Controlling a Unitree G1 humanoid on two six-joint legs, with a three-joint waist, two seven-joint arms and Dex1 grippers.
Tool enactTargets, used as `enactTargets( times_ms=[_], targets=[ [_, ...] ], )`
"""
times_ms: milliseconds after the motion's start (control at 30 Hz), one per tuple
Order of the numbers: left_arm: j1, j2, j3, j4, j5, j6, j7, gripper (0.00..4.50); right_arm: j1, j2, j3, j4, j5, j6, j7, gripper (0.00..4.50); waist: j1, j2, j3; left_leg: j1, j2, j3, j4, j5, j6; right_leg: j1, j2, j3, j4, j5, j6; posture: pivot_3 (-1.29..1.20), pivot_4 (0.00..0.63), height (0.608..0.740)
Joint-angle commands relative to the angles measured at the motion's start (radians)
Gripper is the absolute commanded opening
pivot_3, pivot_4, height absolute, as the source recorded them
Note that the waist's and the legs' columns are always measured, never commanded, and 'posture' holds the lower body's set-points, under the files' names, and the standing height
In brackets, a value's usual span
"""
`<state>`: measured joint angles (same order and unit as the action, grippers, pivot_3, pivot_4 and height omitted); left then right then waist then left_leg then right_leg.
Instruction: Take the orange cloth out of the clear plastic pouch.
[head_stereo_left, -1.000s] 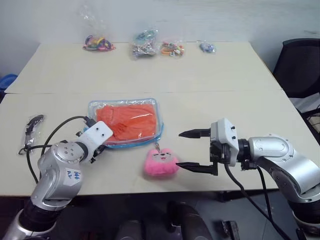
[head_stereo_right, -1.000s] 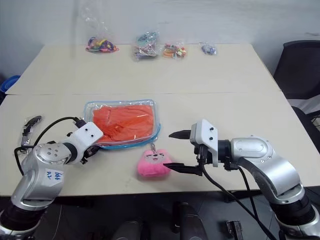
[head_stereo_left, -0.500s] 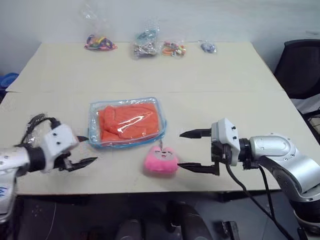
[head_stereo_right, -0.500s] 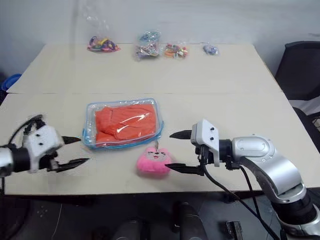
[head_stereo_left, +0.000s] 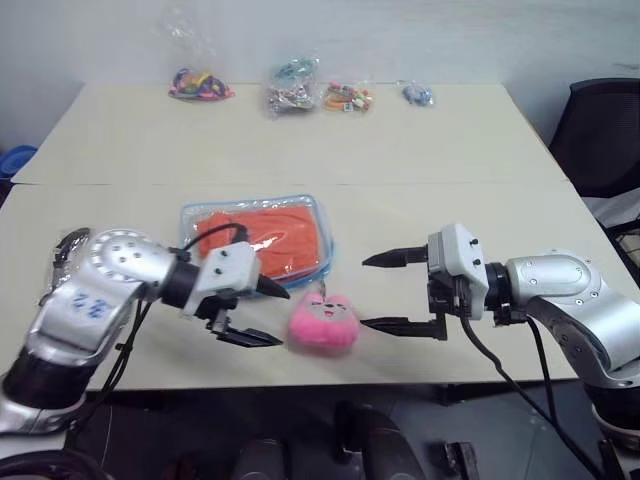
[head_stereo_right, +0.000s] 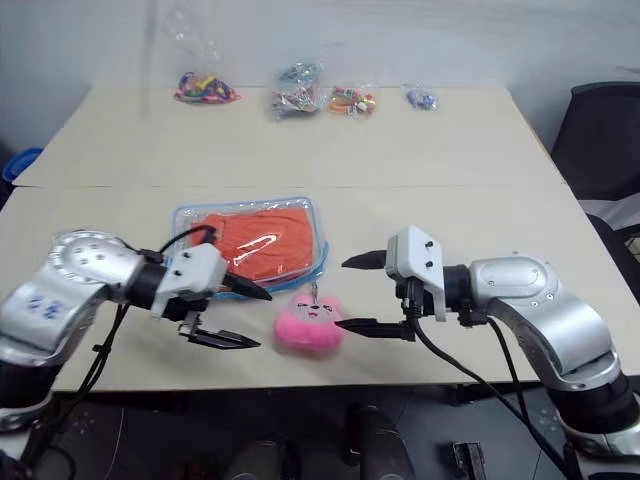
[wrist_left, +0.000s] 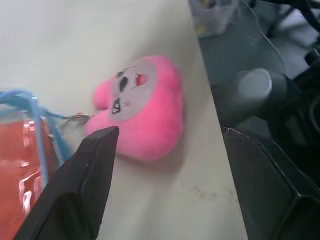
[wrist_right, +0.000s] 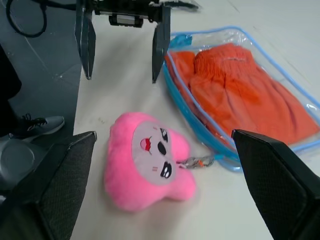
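Note:
The clear plastic pouch lies flat at the table's middle, its blue edging visible. The orange cloth is folded inside it. A pink plush charm hangs off the pouch's near edge by a short chain. My left gripper is open just left of the charm, in front of the pouch's near edge, pointing right. My right gripper is open just right of the charm, pointing left. In the right wrist view the charm, the cloth and the left gripper all show.
Several small clear bags of trinkets line the table's far edge. A black chair stands at the right. A small black object lies near the left edge, behind my left arm. The table's front edge runs just below both grippers.
My left gripper left the pouch's near-left corner, swung out to the left, then came back right to the charm's side. The right gripper has held still.

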<state>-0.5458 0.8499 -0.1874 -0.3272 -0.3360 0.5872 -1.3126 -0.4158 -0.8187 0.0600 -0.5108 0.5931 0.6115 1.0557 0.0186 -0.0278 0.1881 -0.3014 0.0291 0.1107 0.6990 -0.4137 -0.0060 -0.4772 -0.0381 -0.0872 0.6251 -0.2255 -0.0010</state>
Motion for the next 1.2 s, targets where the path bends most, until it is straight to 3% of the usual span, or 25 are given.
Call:
enactTargets(
  times_ms=[33, 267, 367, 467, 633, 833, 1000, 1200],
  targets=[
    [-0.067, -0.057, -0.108, 0.078, 0.036, -0.041, -0.036, 3.65, 0.013, -0.02, -0.052, -0.062, 0.028, 0.013, -0.018, 4.5, 0.002, 0.0, 0.0, 0.0, 0.0, 0.0, 0.0, 0.0, 0.0, 0.0, 0.0, 0.0, 0.0, 0.0, 0.0, 0.0, 0.15, 0.74],
    [-0.145, -0.208, -0.221, 0.255, 0.147, -0.149, 0.016, 3.65, 0.082, -0.03, -0.089, -0.139, 0.046, 0.05, -0.074, 4.5, 0.005, 0.0, 0.0, -0.001, 0.001, 0.001, 0.0, 0.0, 0.0, 0.0, 0.001, 0.003, 0.0, 0.0, 0.0, 0.0, 0.15, 0.74],
    [-0.158, -0.221, -0.254, 0.305, 0.23, -0.209, 0.048, 3.65, 0.104, -0.034, -0.105, -0.153, 0.046, 0.056, -0.09, 4.5, 0.005, 0.0, 0.0, 0.0, 0.0, 0.001, 0.0, 0.0, 0.0, 0.0, 0.001, 0.004, 0.0, 0.0, 0.001, 0.0, 0.15, 0.74],
    [-0.159, -0.214, -0.267, 0.367, 0.315, -0.332, 0.086, 3.06, 0.115, -0.039, -0.112, -0.16, 0.05, 0.055, -0.098, 4.5, 0.003, 0.0, 0.0, 0.001, 0.001, 0.001, 0.0, 0.0, 0.0, 0.0, 0.001, 0.004, 0.0, 0.0, 0.001, 0.0, 0.15, 0.74],
    [-0.157, -0.229, -0.212, 0.344, 0.285, -0.316, 0.095, 1.54, 0.097, -0.027, -0.09, -0.137, 0.024, 0.026, -0.104, 4.5, 0.004, 0.0, 0.0, 0.0, 0.001, 0.001, 0.0, 0.0, 0.0, 0.0, 0.001, 0.004, 0.0, 0.0, 0.001, 0.0, 0.15, 0.74],
    [-0.087, -0.126, -0.126, 0.217, 0.22, -0.262, 0.041, 0.04, -0.037, 0.035, 0.088, 0.039, -0.193, -0.147, -0.094, 4.5, -0.016, 0.0, 0.0, 0.001, 0.001, 0.002, 0.0, 0.0, 0.0, -0.001, 0.002, 0.005, 0.001, 0.0, 0.0, 0.0, 0.15, 0.74],
    [-0.016, -0.022, -0.053, 0.146, 0.191, -0.242, 0.029, 0.0, -0.182, 0.14, 0.242, 0.266, -0.397, -0.351, -0.087, 4.5, -0.026, 0.0, 0.0, 0.001, 0.003, 0.004, -0.001, 0.0, -0.001, -0.003, 0.005, 0.008, 0.002, 0.0, -0.001, 0.0, 0.15, 0.74],
    [0.026, 0.035, -0.005, 0.085, 0.163, -0.203, 0.033, 0.0, -0.291, 0.244, 0.349, 0.514, -0.558, -0.585, -0.064, 4.5, -0.024, 0.0, 0.0, 0.003, 0.003, 0.005, -0.001, 0.0, -0.001, -0.005, 0.005, 0.009, 0.002, 0.0, -0.001, 0.0, 0.15, 0.74]
  ],
)
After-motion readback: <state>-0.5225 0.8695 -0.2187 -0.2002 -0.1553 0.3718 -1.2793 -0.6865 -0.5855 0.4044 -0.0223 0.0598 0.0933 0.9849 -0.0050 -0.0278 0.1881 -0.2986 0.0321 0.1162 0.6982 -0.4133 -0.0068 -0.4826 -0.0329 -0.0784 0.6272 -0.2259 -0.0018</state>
